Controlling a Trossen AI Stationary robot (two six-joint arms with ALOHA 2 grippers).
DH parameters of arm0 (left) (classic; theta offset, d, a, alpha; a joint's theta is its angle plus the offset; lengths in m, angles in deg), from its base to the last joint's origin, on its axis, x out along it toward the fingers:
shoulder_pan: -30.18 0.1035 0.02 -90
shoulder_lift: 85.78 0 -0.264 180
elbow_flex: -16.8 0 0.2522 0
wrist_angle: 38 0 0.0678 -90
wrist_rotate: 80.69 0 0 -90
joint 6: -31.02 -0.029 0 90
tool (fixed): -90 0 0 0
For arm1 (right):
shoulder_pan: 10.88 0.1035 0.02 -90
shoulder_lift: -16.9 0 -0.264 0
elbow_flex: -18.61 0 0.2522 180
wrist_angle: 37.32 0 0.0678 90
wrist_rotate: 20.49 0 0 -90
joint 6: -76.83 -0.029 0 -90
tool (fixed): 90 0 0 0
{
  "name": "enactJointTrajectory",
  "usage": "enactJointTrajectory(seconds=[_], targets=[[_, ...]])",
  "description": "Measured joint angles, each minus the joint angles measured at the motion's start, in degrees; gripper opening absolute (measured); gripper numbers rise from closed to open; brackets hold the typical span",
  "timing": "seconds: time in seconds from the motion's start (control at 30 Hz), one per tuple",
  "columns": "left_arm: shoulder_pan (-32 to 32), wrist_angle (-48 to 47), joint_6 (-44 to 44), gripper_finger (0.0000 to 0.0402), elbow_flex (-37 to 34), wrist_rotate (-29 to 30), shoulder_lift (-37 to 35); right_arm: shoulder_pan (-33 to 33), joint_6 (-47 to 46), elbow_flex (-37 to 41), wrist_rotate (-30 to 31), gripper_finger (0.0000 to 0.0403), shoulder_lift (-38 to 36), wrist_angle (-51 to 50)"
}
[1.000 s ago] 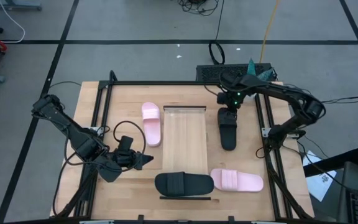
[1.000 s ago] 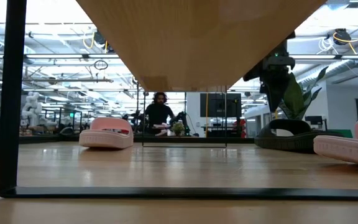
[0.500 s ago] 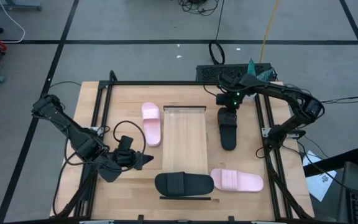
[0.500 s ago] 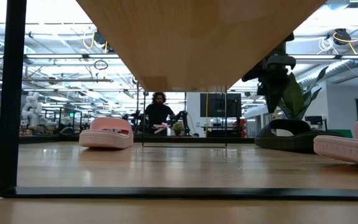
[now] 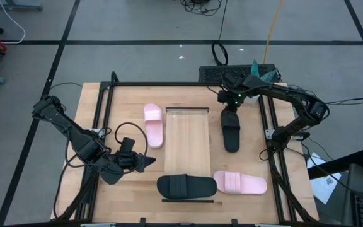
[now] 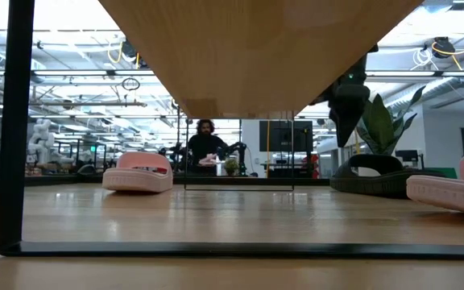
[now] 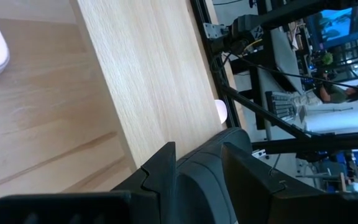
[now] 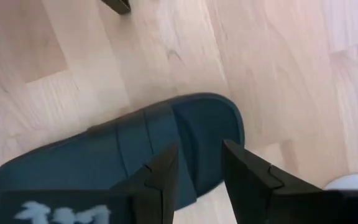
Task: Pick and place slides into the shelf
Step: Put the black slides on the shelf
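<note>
the right pincer [image 5: 231,112] hangs directly over the far end of a black slide [image 5: 231,132] that lies on the desk [image 5: 131,98] just right of the shelf [image 5: 186,142], its long axis running near-to-far, parallel to the shelf's length; the right wrist view shows the two dark fingers [image 8: 166,177] standing a moderate gap apart, straddling the edge of the slide's strap [image 8: 148,140], with nothing between them; whether they touch the rubber is hard to say from here, though they look just above it; the right arm reaches in from the desk's right side, elbow bent, wrist pointing down; since the slide lies beside the shelf and in line with it, the coming move looks like a grip on the strap and a short carry sideways to the slats; the shelf itself is bare; a pink slide [image 5: 153,124] lies just left of it, and the other black slide [image 5: 186,186] and other pink slide [image 5: 240,183] lie crosswise near its near end; the left pincer [image 5: 145,162] waits high at the desk's left, fingers a narrow gap apart and empty, pointing toward the shelf.
</note>
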Motion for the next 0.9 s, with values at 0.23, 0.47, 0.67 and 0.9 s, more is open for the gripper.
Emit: enactJointTrajectory(seconds=[0.23,0.47,0.67,0.9], targets=[[0.0,0.0,-0.4,0.0124,0.0,0.0,0.0,0.2,4.4,0.0,-0.3,0.0111,0.0,-2.1],[0.0,0.0,-0.4,0.0124,0.0,0.0,0.0,0.2,5.9,0.0,-3.8,0.0135,0.0,-3.2],[0.0,0.0,-0.4,0.0124,0.0,0.0,0.0,0.4,6.2,0.0,-4.9,0.0169,0.0,-4.3],[0.0,0.0,-0.4,0.0124,0.0,0.0,0.0,0.0,6.2,0.0,-10.5,0.0174,0.2,-7.6]])
